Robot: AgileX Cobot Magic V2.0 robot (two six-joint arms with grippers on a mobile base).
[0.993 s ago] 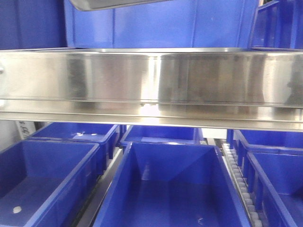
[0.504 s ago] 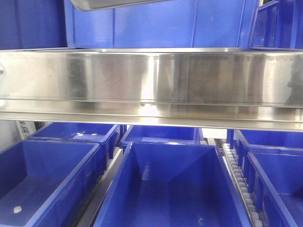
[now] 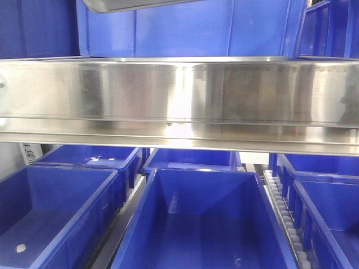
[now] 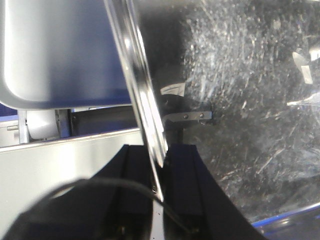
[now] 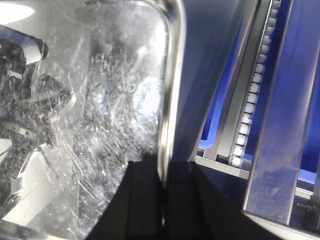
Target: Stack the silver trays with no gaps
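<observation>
A silver tray is held up between both grippers. In the front view only its shiny edge [image 3: 134, 4] shows at the very top, above the shelf. In the left wrist view my left gripper [image 4: 159, 167] is shut on the tray's thin rim [image 4: 142, 95], with the scratched inside [image 4: 245, 100] to the right. A smooth shiny surface with a rounded corner [image 4: 55, 55] lies to the left; I cannot tell whether it is another tray. In the right wrist view my right gripper [image 5: 162, 187] is shut on the opposite rim [image 5: 170, 75], with the scratched inside [image 5: 90, 110] on the left.
The long brushed-steel shelf band [image 3: 179, 92] crosses the front view. A blue bin [image 3: 185, 28] stands above it and several blue bins [image 3: 202, 224] lie below. A white roller track [image 5: 250, 110] and blue bin walls [image 5: 295, 90] are right of the right gripper.
</observation>
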